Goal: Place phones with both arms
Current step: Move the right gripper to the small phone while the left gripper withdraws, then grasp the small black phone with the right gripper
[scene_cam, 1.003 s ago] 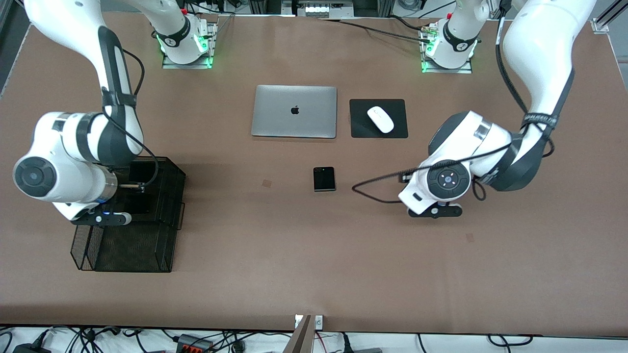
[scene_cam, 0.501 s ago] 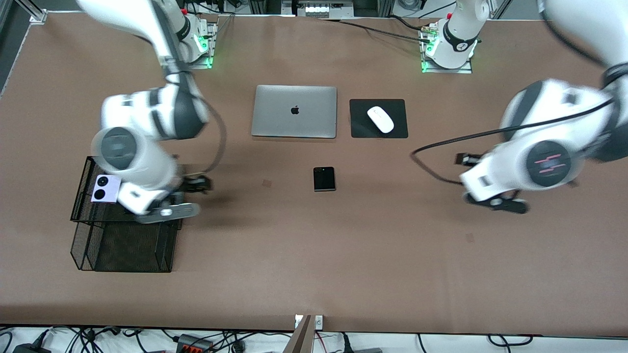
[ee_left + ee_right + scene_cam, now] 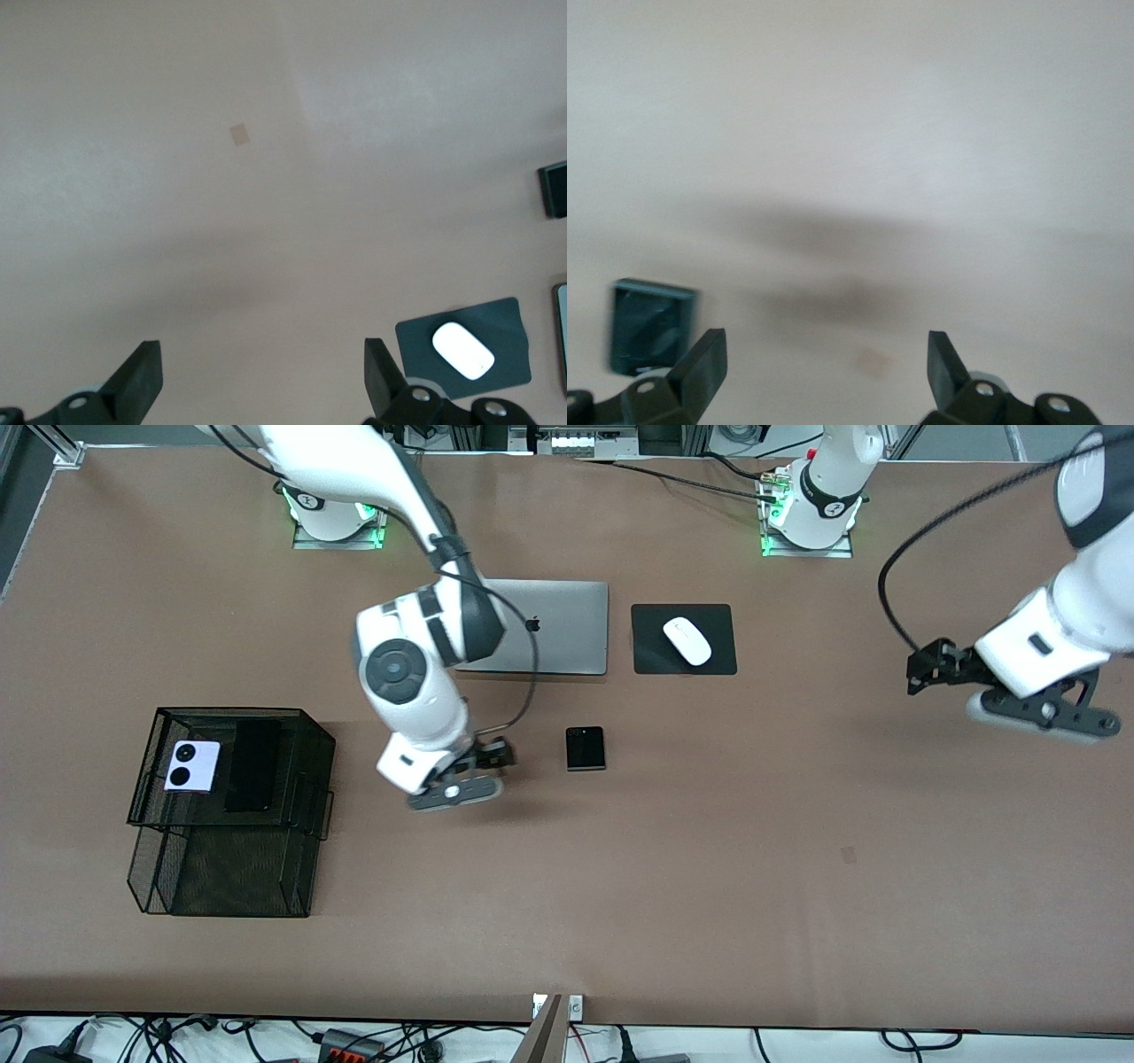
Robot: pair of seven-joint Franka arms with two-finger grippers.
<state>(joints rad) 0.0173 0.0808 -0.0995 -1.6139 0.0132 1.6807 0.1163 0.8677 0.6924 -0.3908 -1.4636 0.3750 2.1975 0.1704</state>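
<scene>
Since half a second earlier I had swung my right gripper (image 3: 461,779) away from the mesh tray (image 3: 146,815) toward the middle of the table (image 3: 620,886); it hung over bare brown surface just beside the small black phone (image 3: 586,748), on that phone's tray side. Its fingers (image 3: 700,363) stood wide apart and held nothing. My left gripper (image 3: 930,669) had pulled out toward the left arm's end of the table and risen, hanging over bare surface well apart from every phone. Its fingers (image 3: 142,381) were also spread wide and empty.

The phones had not shifted. I counted three. The pinkish-white phone (image 3: 192,766), with its two black circles up, lay in the upper level of the tray. The long black phone (image 3: 251,766) lay in the same level just beside it, on the side toward the middle of the table. The small black phone lay flat on the table, nearer the front camera than the laptop (image 3: 554,627); my right wrist view caught it beside one finger.

Of the rest I counted one closed silver laptop, partly covered by my right arm, one white mouse (image 3: 687,640) on one black pad (image 3: 722,660), and one tray with two levels. The laptop and pad sat side by side, the pad toward the left arm's end.
</scene>
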